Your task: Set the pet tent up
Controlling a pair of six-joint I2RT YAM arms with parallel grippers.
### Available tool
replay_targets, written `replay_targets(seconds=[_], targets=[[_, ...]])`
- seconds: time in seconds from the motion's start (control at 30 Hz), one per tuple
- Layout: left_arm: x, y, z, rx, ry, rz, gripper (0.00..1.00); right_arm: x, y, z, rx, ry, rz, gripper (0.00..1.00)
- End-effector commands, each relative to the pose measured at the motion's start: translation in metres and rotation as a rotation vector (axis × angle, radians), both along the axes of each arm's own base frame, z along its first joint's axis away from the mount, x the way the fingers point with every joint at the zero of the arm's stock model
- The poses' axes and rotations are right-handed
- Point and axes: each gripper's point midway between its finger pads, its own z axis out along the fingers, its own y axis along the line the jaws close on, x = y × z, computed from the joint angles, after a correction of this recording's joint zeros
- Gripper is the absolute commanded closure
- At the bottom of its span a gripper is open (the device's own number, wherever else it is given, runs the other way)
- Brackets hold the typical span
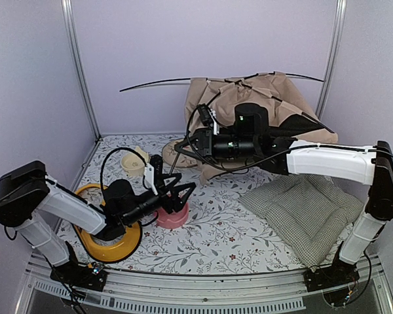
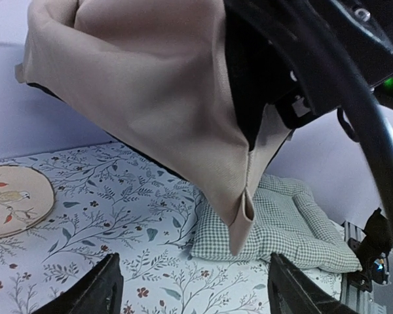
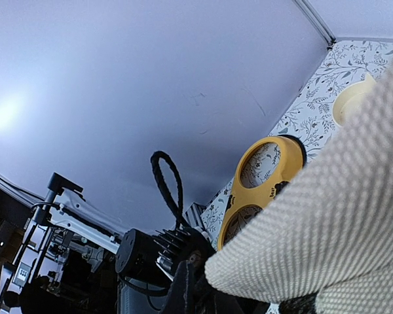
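The pet tent [image 1: 262, 108] is a beige fabric heap at the back right, with a thin black pole [image 1: 160, 82] arcing out to the left. My right gripper [image 1: 187, 145] reaches left from it. In the right wrist view the tent fabric [image 3: 340, 229] fills the space at its jaws, and it looks shut on it. The left wrist view shows the tent [image 2: 150, 98] held up off the table, a folded corner [image 2: 241, 226] hanging down. My left gripper [image 1: 180, 190] is open and empty, well above the table in front of that corner [image 2: 196, 291].
A green-checked cushion [image 1: 304, 209] lies front right. A yellow two-hole bowl stand [image 1: 108, 232] leans by the left arm, a pink bowl [image 1: 172, 217] beside it. A cream bowl [image 1: 132, 163] and a round embroidered disc [image 2: 13, 199] lie at the left back.
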Motion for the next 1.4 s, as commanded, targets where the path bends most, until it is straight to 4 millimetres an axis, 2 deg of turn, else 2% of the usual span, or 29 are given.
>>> replay_targets(seconds=[0.0,0.13,0.33,0.43,0.7,0.8,0.9,1.07,1.23,1.37], targets=[[-0.007,-0.022,0.022,-0.059,-0.087,-0.054,0.27,0.008,-0.003,0.049,0.103,-0.126,-0.035,1.0],[0.0,-0.033,0.015,-0.044,-0.082,-0.043,0.31,0.009,-0.004,0.056,0.112,-0.136,-0.04,1.0],[0.006,-0.047,0.015,-0.051,-0.089,-0.051,0.4,0.01,-0.006,0.059,0.11,-0.142,-0.053,1.0],[0.009,-0.052,0.014,-0.048,-0.087,-0.055,0.49,0.011,-0.007,0.06,0.105,-0.142,-0.059,1.0],[0.011,-0.061,0.004,-0.041,-0.06,-0.069,0.55,0.012,-0.01,0.062,0.098,-0.15,-0.078,1.0],[0.013,-0.062,0.004,-0.043,-0.06,-0.068,0.62,0.013,-0.011,0.062,0.095,-0.151,-0.084,1.0],[0.013,-0.064,0.004,-0.034,-0.058,-0.068,0.76,0.014,-0.012,0.062,0.091,-0.153,-0.093,1.0],[0.012,-0.054,0.004,-0.015,-0.051,-0.043,1.0,0.016,-0.017,0.063,0.082,-0.163,-0.118,1.0],[0.003,-0.034,0.001,0.009,-0.043,-0.023,1.0,0.019,-0.027,0.058,0.057,-0.175,-0.163,1.0],[-0.007,-0.021,-0.003,0.039,-0.034,-0.022,1.0,0.02,-0.034,0.044,0.026,-0.164,-0.188,1.0]])
